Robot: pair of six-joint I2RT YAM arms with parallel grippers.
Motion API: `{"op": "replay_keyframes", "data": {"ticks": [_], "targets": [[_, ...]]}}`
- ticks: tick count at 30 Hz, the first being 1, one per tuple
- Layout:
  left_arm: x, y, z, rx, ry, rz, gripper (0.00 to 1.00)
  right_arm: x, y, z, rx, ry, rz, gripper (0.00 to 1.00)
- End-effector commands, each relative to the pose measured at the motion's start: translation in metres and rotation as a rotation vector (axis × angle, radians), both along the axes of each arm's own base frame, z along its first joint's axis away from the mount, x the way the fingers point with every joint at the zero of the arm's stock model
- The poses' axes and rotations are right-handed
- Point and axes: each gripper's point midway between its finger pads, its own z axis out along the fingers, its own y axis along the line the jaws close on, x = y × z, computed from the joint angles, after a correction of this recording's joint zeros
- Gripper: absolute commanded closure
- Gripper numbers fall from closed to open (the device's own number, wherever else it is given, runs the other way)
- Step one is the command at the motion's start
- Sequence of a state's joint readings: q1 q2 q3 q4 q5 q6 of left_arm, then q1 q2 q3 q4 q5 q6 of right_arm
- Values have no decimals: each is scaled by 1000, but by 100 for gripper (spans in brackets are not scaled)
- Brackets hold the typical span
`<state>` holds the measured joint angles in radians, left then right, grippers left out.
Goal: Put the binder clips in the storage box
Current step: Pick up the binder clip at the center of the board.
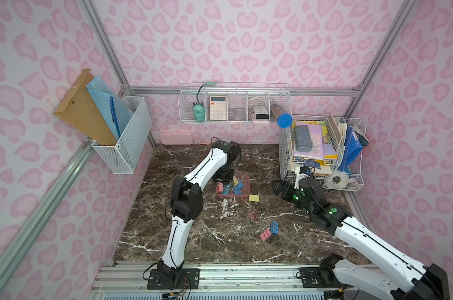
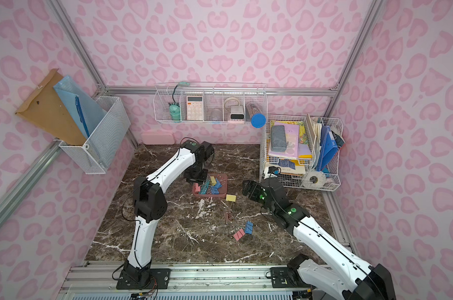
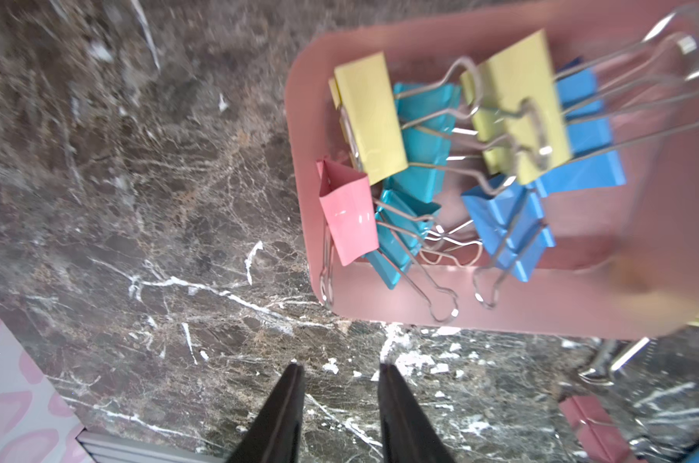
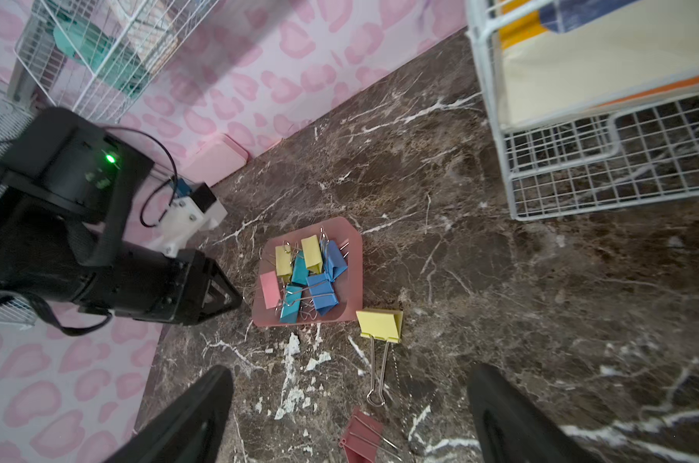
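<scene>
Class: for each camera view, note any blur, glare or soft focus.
Left wrist view: the storage box smears at one end, and a glint sits on the pink clip inside. Right wrist view: the right hand looks soft, close to the lens. Both top views: sharp, evenly lit.

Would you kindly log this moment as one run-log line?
left gripper: jaws open, empty, beside box | right gripper: jaws open, empty | boxed clips: several | loose clips: four, on table

Pink calculator (image 1: 218,107), blue folder (image 1: 351,152), tape roll (image 1: 337,179)
</scene>
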<state>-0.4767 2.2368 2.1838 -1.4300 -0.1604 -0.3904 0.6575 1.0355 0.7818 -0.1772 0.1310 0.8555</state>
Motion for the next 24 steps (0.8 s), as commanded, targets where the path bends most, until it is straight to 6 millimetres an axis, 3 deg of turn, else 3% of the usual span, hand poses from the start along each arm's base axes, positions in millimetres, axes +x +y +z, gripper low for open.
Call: {"op": "replay_keyframes", "data": {"ticks": [1, 7, 12, 16, 19, 24], "targets": [[-1, 5, 26, 5, -36, 7, 59, -4, 17, -6, -100, -1, 53, 6], [4, 6, 78, -40, -158, 10, 50, -20, 64, -30, -180, 46, 210, 11], [-8, 10, 119, -111, -261, 39, 51, -20, 77, -65, -239, 197, 252, 22], [-27, 0, 143, -278, -367, 30, 54, -28, 54, -89, -369, 328, 181, 33], [-40, -10, 140, -408, -439, -25, 54, -46, 29, -93, -491, 372, 85, 45], [-55, -15, 136, -546, -528, -4, 50, -91, 6, -109, -618, 441, 46, 45]]}}
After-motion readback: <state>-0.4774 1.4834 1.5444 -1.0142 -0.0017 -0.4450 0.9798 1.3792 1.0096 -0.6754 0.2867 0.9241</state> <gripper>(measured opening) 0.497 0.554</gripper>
